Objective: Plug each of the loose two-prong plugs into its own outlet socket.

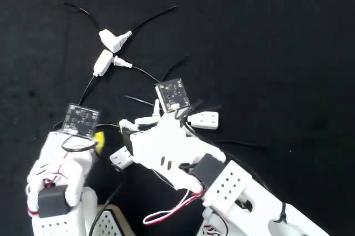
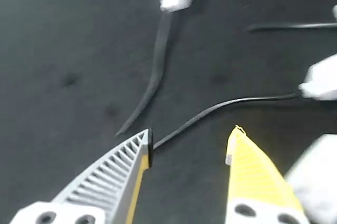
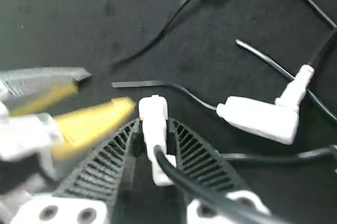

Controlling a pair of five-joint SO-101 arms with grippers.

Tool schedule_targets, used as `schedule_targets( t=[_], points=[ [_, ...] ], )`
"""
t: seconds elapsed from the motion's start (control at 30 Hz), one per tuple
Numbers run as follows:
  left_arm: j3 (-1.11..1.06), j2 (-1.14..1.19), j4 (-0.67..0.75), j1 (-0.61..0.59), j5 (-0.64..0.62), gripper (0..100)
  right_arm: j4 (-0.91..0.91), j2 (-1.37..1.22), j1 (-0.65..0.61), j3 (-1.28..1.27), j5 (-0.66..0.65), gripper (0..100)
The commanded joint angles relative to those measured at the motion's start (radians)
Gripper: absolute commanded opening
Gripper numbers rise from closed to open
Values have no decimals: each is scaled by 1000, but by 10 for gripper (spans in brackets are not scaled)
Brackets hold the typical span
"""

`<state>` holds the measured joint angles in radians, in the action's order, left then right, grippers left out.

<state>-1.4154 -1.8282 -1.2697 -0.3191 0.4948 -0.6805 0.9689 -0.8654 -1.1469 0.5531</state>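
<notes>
Right tool (image 3: 154, 124), clamped on a small white plastic two-prong plug (image 3: 153, 109) low over the black desk (image 3: 63, 13), should hold it square and align its prongs with the nearby white rectangular socket block (image 3: 260, 120) before pushing.

Even overhead light; the black bench (image 1: 277, 53) swallows shadows, while the white plug (image 3: 154, 124) glares, detail washed out.

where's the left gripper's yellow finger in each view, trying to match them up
High view: yellow finger at lower left.
Left wrist view: yellow finger across a gap from its grey finger.
Right wrist view: it sits beside the white plug in the right gripper.
Shared landmark: black table.
</notes>
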Motion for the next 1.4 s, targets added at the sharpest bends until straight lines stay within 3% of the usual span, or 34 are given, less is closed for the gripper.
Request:
schedule_targets(
  t=[0.0, 0.2, 0.33, 0.53, 0.77, 1.1, 1.37],
  points=[
    [-24, 3, 74, -216, 34, 234, -152, 2, -54, 107, -68, 11],
    [-280, 3, 292, -360, 11, 234, -183, -64, -166, 110, -91, 11],
    [-271, 3, 295, -427, -95, 234, -183, -269, -167, 194, -114, 11],
    [-283, 5, 287, -377, -135, 234, -218, -522, -169, 326, -115, 11],
    [-283, 5, 262, -364, -130, 234, -229, -544, -170, 343, -115, 11],
    [-283, 5, 256, -364, -130, 234, -89, -550, -170, 272, -115, 11],
    [-283, 5, 256, -364, -130, 234, -83, -734, -164, 343, -117, 11]
  ],
)
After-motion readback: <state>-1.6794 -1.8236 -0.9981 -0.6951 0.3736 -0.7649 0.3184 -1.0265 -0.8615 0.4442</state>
